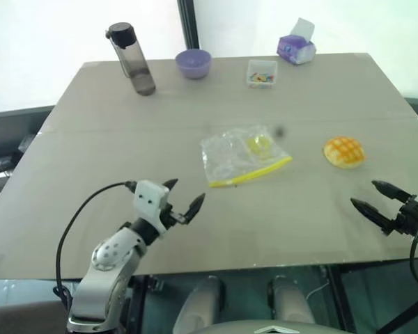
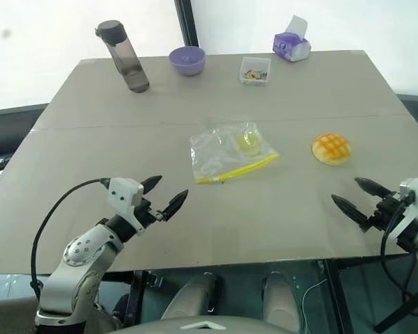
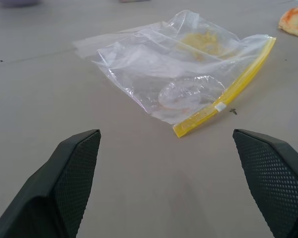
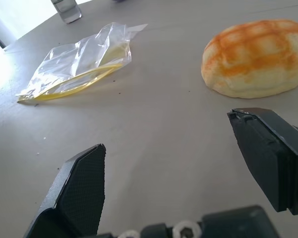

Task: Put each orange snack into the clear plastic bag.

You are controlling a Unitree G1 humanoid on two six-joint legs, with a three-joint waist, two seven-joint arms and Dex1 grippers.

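Note:
The orange snack (image 1: 344, 152), a domed orange-yellow bun with a grid pattern, lies on the grey table right of centre; the right wrist view shows this bun (image 4: 256, 58) close ahead. The clear plastic bag (image 1: 242, 156) lies flat at the table's middle, its yellow strip (image 3: 227, 89) toward me, with a pale yellow shape inside. My left gripper (image 1: 182, 196) hovers open and empty near the front left, short of the bag. My right gripper (image 1: 373, 196) stands open and empty at the front right, just short of the bun.
Along the far edge stand a dark water bottle (image 1: 130, 58), a purple bowl (image 1: 194, 63), a small clear box of coloured bits (image 1: 262, 72) and a purple tissue pack (image 1: 296, 47). A seam crosses the table (image 1: 97, 153).

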